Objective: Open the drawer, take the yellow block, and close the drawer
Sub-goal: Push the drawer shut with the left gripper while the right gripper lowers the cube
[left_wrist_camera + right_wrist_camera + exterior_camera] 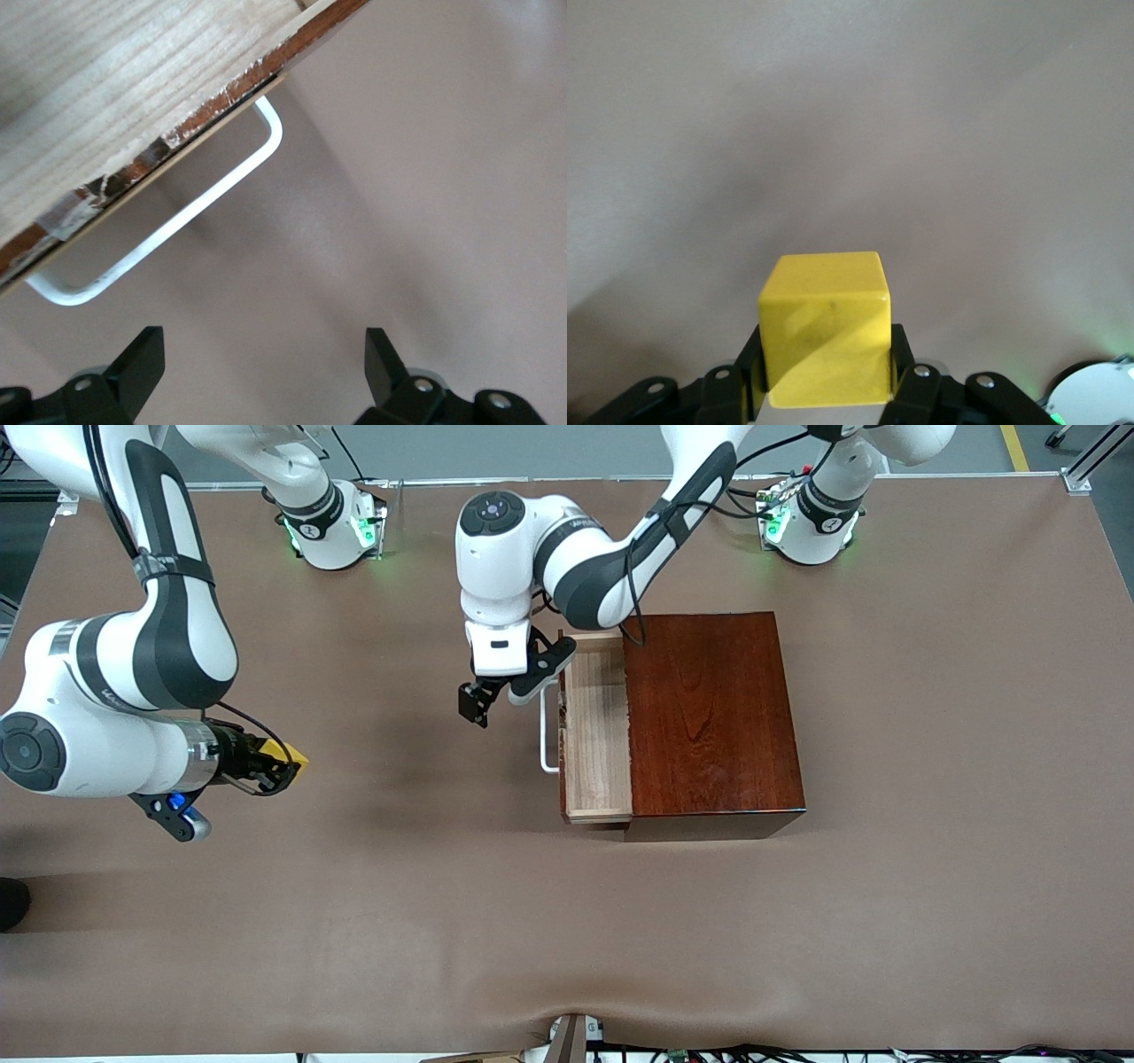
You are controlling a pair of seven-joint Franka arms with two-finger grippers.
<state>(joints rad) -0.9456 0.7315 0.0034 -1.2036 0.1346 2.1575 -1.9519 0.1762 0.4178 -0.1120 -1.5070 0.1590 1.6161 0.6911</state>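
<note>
The dark reddish-brown wooden box [713, 722] stands mid-table with its drawer [595, 731] pulled partly out, its pale interior bare. The white U-shaped handle [547, 735] points toward the right arm's end; it also shows in the left wrist view [168, 230]. My left gripper [476, 702] is open and empty, over the table just beside the handle, not touching it. My right gripper [282, 764] is shut on the yellow block [290, 758], held above the table near the right arm's end. The block [826, 328] sits between the fingers in the right wrist view.
The brown table surface [567, 921] spreads wide around the box. The arm bases [332, 522] stand along the edge farthest from the front camera. A dark object [11, 903] shows at the table's edge at the right arm's end.
</note>
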